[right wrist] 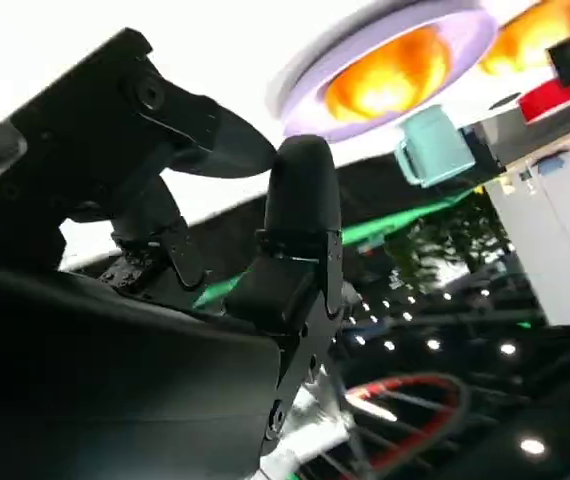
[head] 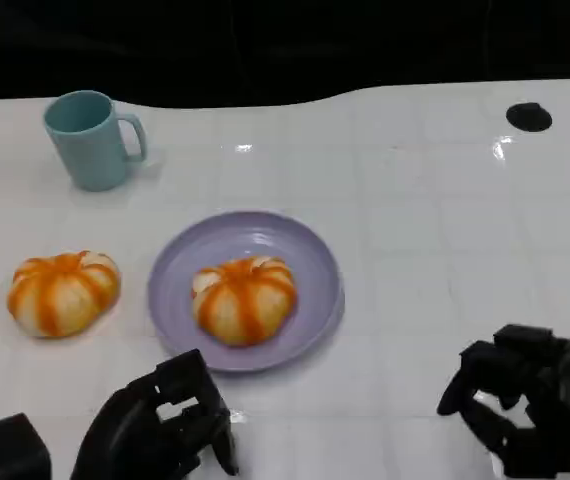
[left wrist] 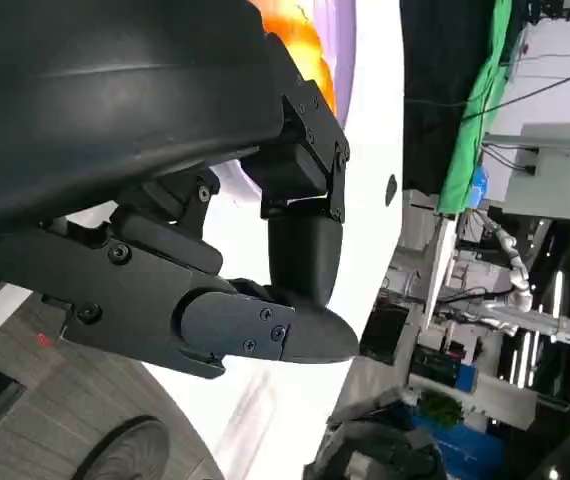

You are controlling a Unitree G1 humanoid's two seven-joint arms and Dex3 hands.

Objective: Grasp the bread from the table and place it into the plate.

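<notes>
While both hands rest empty at the near edge, one bun already sits on the plate and a second bun waits on the tabletop.

Left hand (head: 160, 430): fingers shut, holding nothing, just short of the lavender plate (head: 310, 250). Right hand (head: 525, 400): also empty, fingers nearly shut, near the right corner. Plated bun (head: 244, 297) sits central on the plate. Second bun (head: 62, 291) lies toward the left edge, apart from the plate; teal mug (head: 90, 140) stands behind it. Judgement: use the left hand, open wide, descend over the crown, close gently, as the bread probably squashes.

A teal mug (head: 90, 139) stands upright on the white table (head: 435, 230); a small black disc (head: 528, 117) lies far away.
</notes>
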